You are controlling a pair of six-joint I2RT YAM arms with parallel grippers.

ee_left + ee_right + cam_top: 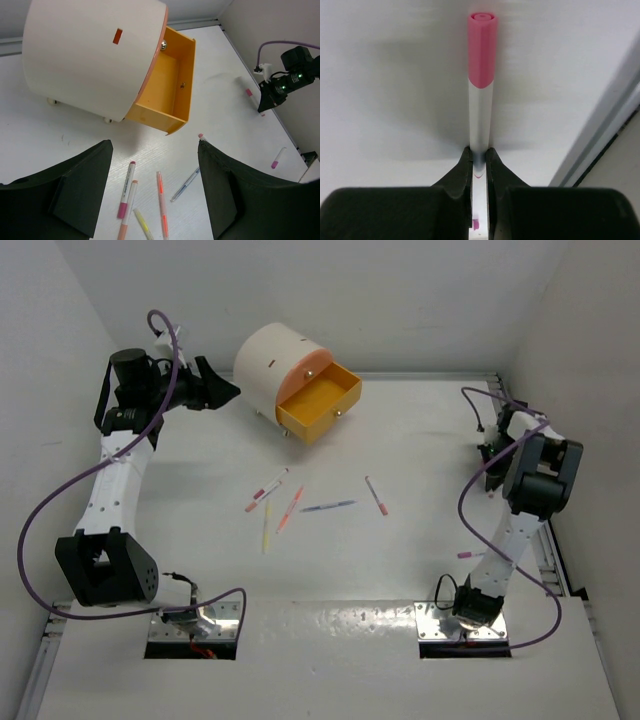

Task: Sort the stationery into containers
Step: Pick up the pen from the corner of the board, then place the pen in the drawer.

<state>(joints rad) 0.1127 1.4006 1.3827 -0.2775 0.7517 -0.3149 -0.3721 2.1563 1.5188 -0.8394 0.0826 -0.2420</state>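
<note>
Right claw (479,153), I see, pinches a white pen (480,107); its pink cap (483,50) sticks out at twelve o'clock, probably resting on the table (380,100).

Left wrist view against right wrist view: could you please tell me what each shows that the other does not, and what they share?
Only the left wrist view: the round cabinet, its orange drawer standing open, several loose pens, and the open left gripper. Only the right wrist view: a close look at the right gripper shut on a white pen with a pink cap. Both: the white table, and the right gripper, distant in the left wrist view.
</note>
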